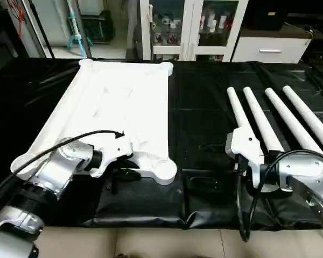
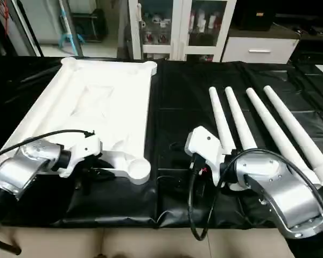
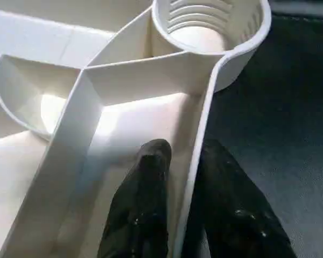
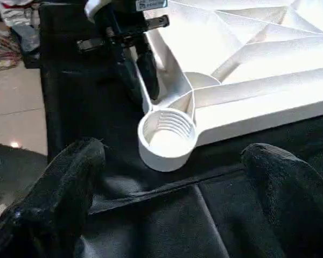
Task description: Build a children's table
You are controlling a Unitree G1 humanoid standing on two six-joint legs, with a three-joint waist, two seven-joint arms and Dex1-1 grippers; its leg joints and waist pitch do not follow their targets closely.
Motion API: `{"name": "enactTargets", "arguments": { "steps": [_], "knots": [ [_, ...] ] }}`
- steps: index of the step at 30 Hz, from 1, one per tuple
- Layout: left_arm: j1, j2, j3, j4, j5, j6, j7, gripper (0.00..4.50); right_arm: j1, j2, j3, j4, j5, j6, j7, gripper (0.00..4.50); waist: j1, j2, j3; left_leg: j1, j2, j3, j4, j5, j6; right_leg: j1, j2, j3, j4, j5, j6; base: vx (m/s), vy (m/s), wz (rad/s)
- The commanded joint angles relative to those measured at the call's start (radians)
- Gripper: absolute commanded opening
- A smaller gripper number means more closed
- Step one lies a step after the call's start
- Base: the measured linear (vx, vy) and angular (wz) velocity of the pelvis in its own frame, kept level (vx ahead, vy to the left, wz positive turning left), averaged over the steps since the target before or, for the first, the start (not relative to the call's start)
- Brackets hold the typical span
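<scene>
The white tabletop point(image 1: 118, 97) lies ribbed side up on the left half of the black-covered surface. Its near right corner socket point(image 4: 167, 137) faces up and is empty. My left gripper point(image 3: 185, 153) straddles the thin rim wall just beside that socket, one finger inside the rim and one outside, both closing on it. Several long white legs point(image 1: 269, 121) lie side by side to the right. My right gripper point(image 4: 175, 150) hovers low over the black cover between tabletop and legs, fingers wide apart, holding nothing and pointing at the socket.
The black cover point(image 1: 204, 134) is bare between the tabletop and the legs. A white glass-door cabinet point(image 1: 188, 27) and a white drawer unit point(image 1: 269, 51) stand behind the work surface. The front edge meets pale floor point(image 1: 167, 242).
</scene>
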Motion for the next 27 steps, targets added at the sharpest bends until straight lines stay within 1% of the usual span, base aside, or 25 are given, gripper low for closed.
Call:
{"name": "enactTargets", "arguments": {
  "steps": [1, 2, 3, 4, 5, 6, 8, 9, 10, 12, 13, 15, 16, 17, 18, 21, 22, 23, 26, 27],
  "knots": [
    [-0.006, -0.011, 0.015, 0.011, 0.016, 0.024, 0.059, 0.72, 0.008, 0.0, 0.004, -0.016, -0.014, -0.011, -0.017, 4.5, 0.001, -0.002, -0.051, 0.005, 0.059, -0.014, -0.091, -0.123, 0.014, 0.04, -0.077, 0.039, -0.063, -0.089, -0.276, 0.0, 0.0, 0.0],
    [-0.009, -0.025, 0.023, 0.019, 0.019, 0.032, 0.09, 0.63, 0.011, 0.003, 0.003, -0.013, -0.021, -0.016, -0.027, 4.5, 0.001, -0.004, -0.05, 0.005, 0.06, -0.013, -0.092, -0.138, 0.011, 0.039, -0.076, 0.04, -0.066, -0.113, -0.273, 0.0, 0.0, 0.0],
    [-0.013, -0.036, 0.029, 0.026, 0.021, 0.037, 0.112, 0.63, 0.012, 0.006, 0.002, -0.011, -0.026, -0.018, -0.035, 4.5, 0.0, -0.004, -0.049, 0.004, 0.06, -0.013, -0.092, -0.141, 0.009, 0.04, -0.076, 0.04, -0.067, -0.121, -0.271, 0.0, 0.0, 0.0],
    [-0.015, -0.043, 0.033, 0.031, 0.023, 0.037, 0.128, 0.56, 0.013, 0.008, 0.001, -0.009, -0.029, -0.019, -0.04, 4.5, -0.001, -0.002, -0.049, 0.005, 0.06, -0.013, -0.093, -0.15, 0.005, 0.039, -0.075, 0.04, -0.068, -0.139, -0.266, 0.0, 0.0, 0.0],
    [-0.024, -0.07, 0.05, 0.048, 0.034, 0.059, 0.197, 0.48, 0.015, 0.013, 0.0, -0.006, -0.04, -0.023, -0.055, 4.5, -0.004, -0.006, -0.048, 0.003, 0.06, -0.011, -0.093, -0.152, 0.002, 0.039, -0.074, 0.04, -0.069, -0.144, -0.262, 0.0, 0.0, 0.0],
    [-0.024, -0.07, 0.05, 0.048, 0.034, 0.059, 0.197, 0.4, 0.015, 0.013, 0.0, -0.006, -0.04, -0.023, -0.055, 4.5, -0.004, -0.006, -0.048, 0.003, 0.06, -0.011, -0.093, -0.152, 0.002, 0.039, -0.074, 0.04, -0.069, -0.144, -0.262, 0.0, 0.0, 0.0],
    [-0.028, -0.088, 0.058, 0.05, 0.049, 0.082, 0.243, 0.31, 0.015, 0.019, -0.002, 0.001, -0.051, -0.027, -0.071, 4.5, -0.008, -0.005, -0.049, -0.002, 0.059, -0.014, -0.093, -0.145, 0.001, 0.044, -0.076, 0.039, -0.068, -0.15, -0.252, 0.0, 0.0, 0.0],
    [-0.029, -0.106, 0.067, 0.046, 0.059, 0.109, 0.292, 0.31, 0.014, 0.024, -0.003, 0.008, -0.063, -0.033, -0.088, 4.5, -0.011, -0.007, -0.051, -0.004, 0.059, -0.014, -0.093, -0.138, 0.003, 0.045, -0.076, 0.038, -0.069, -0.15, -0.246, 0.0, 0.0, 0.0],
    [-0.029, -0.114, 0.073, 0.044, 0.061, 0.121, 0.313, 0.26, 0.013, 0.026, -0.004, 0.01, -0.066, -0.035, -0.094, 4.5, -0.016, -0.009, -0.052, -0.002, 0.058, -0.012, -0.09, -0.121, 0.008, 0.044, -0.074, 0.039, -0.069, -0.124, -0.252, 0.0, 0.0, 0.0],
    [-0.029, -0.12, 0.073, 0.039, 0.067, 0.129, 0.327, 0.21, 0.011, 0.031, -0.005, 0.016, -0.073, -0.037, -0.108, 4.5, -0.021, -0.01, -0.055, -0.006, 0.057, -0.012, -0.087, -0.09, 0.024, 0.047, -0.075, 0.039, -0.066, -0.085, -0.263, 0.0, 0.0, 0.0],
    [-0.031, -0.129, 0.075, 0.036, 0.078, 0.146, 0.364, 0.11, 0.003, 0.04, -0.008, 0.031, -0.09, -0.048, -0.134, 4.5, -0.024, -0.009, -0.055, -0.005, 0.057, -0.011, -0.086, -0.078, 0.03, 0.046, -0.072, 0.038, -0.066, -0.07, -0.267, 0.0, 0.0, 0.0],
    [-0.03, -0.134, 0.065, 0.027, 0.099, 0.157, 0.391, 0.02, -0.015, 0.065, -0.019, 0.061, -0.11, -0.036, -0.188, 4.5, -0.028, -0.009, -0.056, -0.003, 0.056, -0.01, -0.085, -0.07, 0.038, 0.045, -0.072, 0.037, -0.067, -0.062, -0.277, 0.0, 0.0, 0.0],
    [-0.03, -0.134, 0.065, 0.027, 0.099, 0.157, 0.391, 0.0, -0.015, 0.065, -0.019, 0.061, -0.11, -0.036, -0.188, 4.5, -0.029, -0.008, -0.055, -0.003, 0.056, -0.01, -0.085, -0.069, 0.038, 0.043, -0.071, 0.037, -0.067, -0.062, -0.28, 0.0, 0.0, 0.0],
    [-0.029, -0.137, 0.061, 0.025, 0.12, 0.175, 0.426, 0.0, -0.026, 0.082, -0.023, 0.078, -0.129, -0.03, -0.224, 4.5, -0.028, -0.007, -0.055, -0.001, 0.058, -0.009, -0.086, -0.071, 0.037, 0.043, -0.071, 0.037, -0.066, -0.057, -0.286, 0.0, 0.0, 0.0],
    [-0.027, -0.138, 0.06, 0.025, 0.122, 0.168, 0.432, 0.0, -0.029, 0.088, -0.024, 0.083, -0.133, -0.027, -0.234, 4.5, -0.029, -0.01, -0.054, -0.002, 0.058, -0.009, -0.086, -0.073, 0.038, 0.043, -0.07, 0.036, -0.067, -0.059, -0.285, 0.0, 0.0, 0.0],
    [-0.02, -0.146, 0.064, 0.015, 0.122, 0.159, 0.441, 0.0, -0.032, 0.103, -0.026, 0.09, -0.138, -0.02, -0.257, 4.5, -0.026, -0.008, -0.053, 0.001, 0.059, -0.008, -0.088, -0.091, 0.037, 0.042, -0.07, 0.037, -0.068, -0.079, -0.279, 0.0, 0.0, 0.0],
    [-0.018, -0.148, 0.063, 0.01, 0.12, 0.139, 0.436, 0.0, -0.035, 0.108, -0.026, 0.095, -0.145, -0.013, -0.268, 4.5, -0.026, -0.01, -0.053, 0.001, 0.059, -0.008, -0.088, -0.091, 0.036, 0.042, -0.071, 0.037, -0.068, -0.08, -0.276, 0.0, 0.0, 0.0],
    [-0.017, -0.151, 0.064, 0.007, 0.119, 0.129, 0.44, 0.0, -0.038, 0.113, -0.026, 0.101, -0.152, -0.004, -0.281, 4.5, -0.025, -0.009, -0.053, 0.001, 0.059, -0.008, -0.088, -0.089, 0.036, 0.042, -0.07, 0.037, -0.068, -0.078, -0.275, 0.0, 0.0, 0.0],
    [-0.026, -0.165, 0.07, 0.016, 0.133, 0.115, 0.489, 0.0, -0.048, 0.132, -0.031, 0.122, -0.164, 0.017, -0.322, 4.5, -0.025, -0.009, -0.054, 0.002, 0.058, -0.007, -0.087, -0.079, 0.033, 0.042, -0.07, 0.038, -0.067, -0.063, -0.279, 0.0, 0.0, 0.0],
    [-0.037, -0.175, 0.071, 0.033, 0.134, 0.084, 0.507, 0.0, -0.054, 0.147, -0.034, 0.135, -0.175, 0.032, -0.353, 4.5, -0.024, -0.008, -0.053, 0.0, 0.057, -0.007, -0.088, -0.079, 0.031, 0.042, -0.07, 0.037, -0.068, -0.064, -0.277, 0.0, 0.0, 0.0]
  ]
}}
